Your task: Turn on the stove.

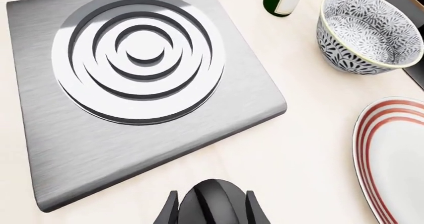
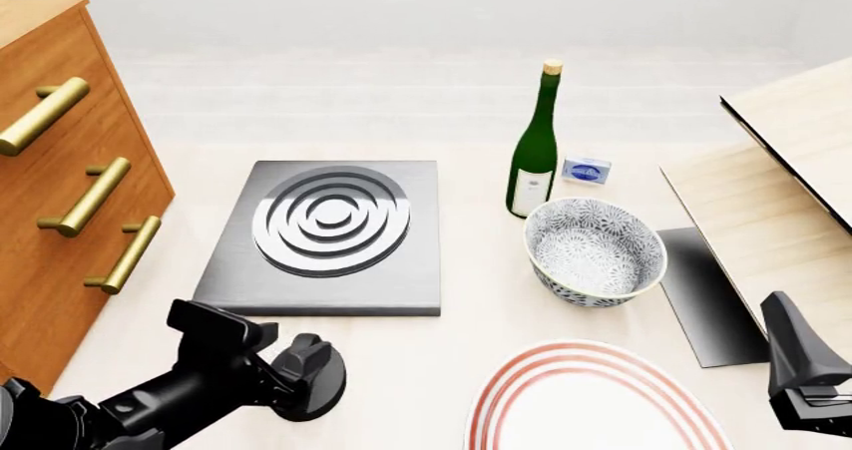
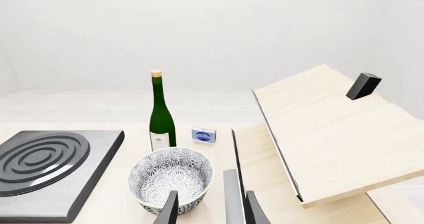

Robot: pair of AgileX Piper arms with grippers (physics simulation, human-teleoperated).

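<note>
The stove (image 2: 333,235) is a flat dark grey square slab with concentric silver rings, lying left of the table's middle; it fills the left wrist view (image 1: 132,70). Its black round knob (image 2: 315,375) sits on the table in front of the slab. My left gripper (image 1: 212,209) is down at the knob (image 1: 212,201), with a finger close on each side of it; the jaws are as wide as the open right ones. My right gripper (image 2: 788,330) is open and empty at the near right, and its fingers show in the right wrist view (image 3: 210,209).
A green wine bottle (image 2: 536,151), a small blue box (image 2: 586,171) and a patterned bowl (image 2: 586,285) stand right of the stove. A red-ringed plate (image 2: 586,355) lies at the front. A wooden drawer cabinet (image 2: 67,191) stands left; tilted wooden boards (image 2: 785,171) and a plain dark rectangle (image 2: 705,290) are right.
</note>
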